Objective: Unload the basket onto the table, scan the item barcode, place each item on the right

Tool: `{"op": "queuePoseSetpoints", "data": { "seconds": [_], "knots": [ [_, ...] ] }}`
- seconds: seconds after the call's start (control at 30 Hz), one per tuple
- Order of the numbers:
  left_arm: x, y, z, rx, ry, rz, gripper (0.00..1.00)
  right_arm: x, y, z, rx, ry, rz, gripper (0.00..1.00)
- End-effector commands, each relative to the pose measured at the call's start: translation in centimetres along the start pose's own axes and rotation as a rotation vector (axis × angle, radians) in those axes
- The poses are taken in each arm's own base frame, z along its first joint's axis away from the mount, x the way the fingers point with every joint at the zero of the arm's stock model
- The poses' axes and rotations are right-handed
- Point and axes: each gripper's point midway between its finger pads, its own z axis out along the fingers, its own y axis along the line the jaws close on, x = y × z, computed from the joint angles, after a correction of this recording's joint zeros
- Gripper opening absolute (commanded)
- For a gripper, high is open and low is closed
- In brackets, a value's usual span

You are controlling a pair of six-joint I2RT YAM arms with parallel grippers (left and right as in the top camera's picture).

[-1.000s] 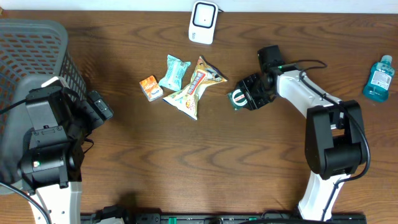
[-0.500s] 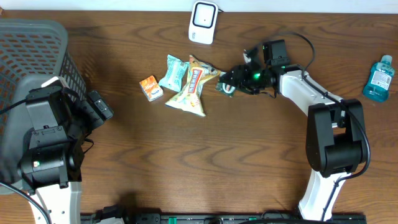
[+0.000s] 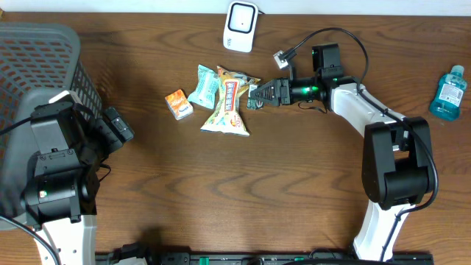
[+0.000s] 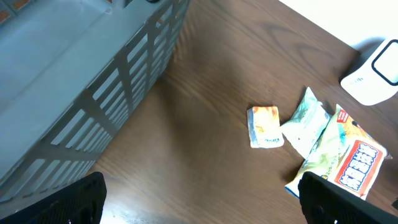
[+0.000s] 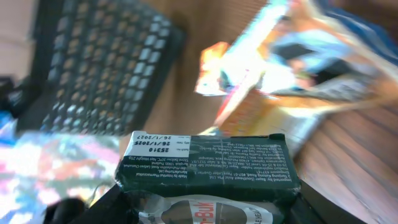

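Gripping the green box point(image 5: 208, 165) in the right fingers point(image 3: 269, 91), long side across them. Probably letting go of it next, beside the snack bag. With left fingers point(image 4: 74, 202) wide open, far away.

**Overhead view:** fixed above the scene, facing straight down. Far enough off to take in the whole dark wooden bench point(image 3: 221, 191), with the grey plastic lattice basket point(image 3: 44, 51) at far left.

**Left wrist view:** set at the left, facing obliquely down and rightward, at middle range. Basket wall near; small orange packet point(image 4: 265, 126) and yellow snack bag point(image 4: 348, 165) farther right.

**Right wrist view:** faces left, very close and blurred. Dark green printed carton point(image 5: 208, 165) fills the foreground.

**Shared by all three:** basket, orange packet and snack bag, though only as blurred shapes in the right wrist view.
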Motion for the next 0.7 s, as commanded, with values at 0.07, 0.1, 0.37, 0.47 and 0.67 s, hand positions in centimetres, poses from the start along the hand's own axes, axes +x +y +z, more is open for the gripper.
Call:
{"op": "queuePoseSetpoints", "data": {
  "seconds": [0.07,0.1,0.37,0.47,0.67],
  "knots": [
    [-0.3,0.3,-0.1,-0.014,-0.009,-0.013,0.98,0.4,3.0,-0.2,-0.179,0.010,-0.126,0.50],
    [-0.3,0.3,-0.1,-0.014,-0.009,-0.013,0.98,0.4,3.0,-0.2,-0.179,0.011,-0.126,0.49],
    [-0.3,0.3,-0.1,-0.014,-0.009,-0.013,0.98,1.0,-2.3,-0.1,0.129,0.020,0.072,0.42],
    [-0.3,0.3,-0.1,-0.014,-0.009,-0.013,0.98,2.6,-4.9,-0.7,0.286,0.056,0.151,0.43],
    [-0.3,0.3,-0.1,-0.014,-0.009,-0.013,0.98,5.0,-7.0,-2.5,0.421,0.109,0.266,0.42]
  ]
}}
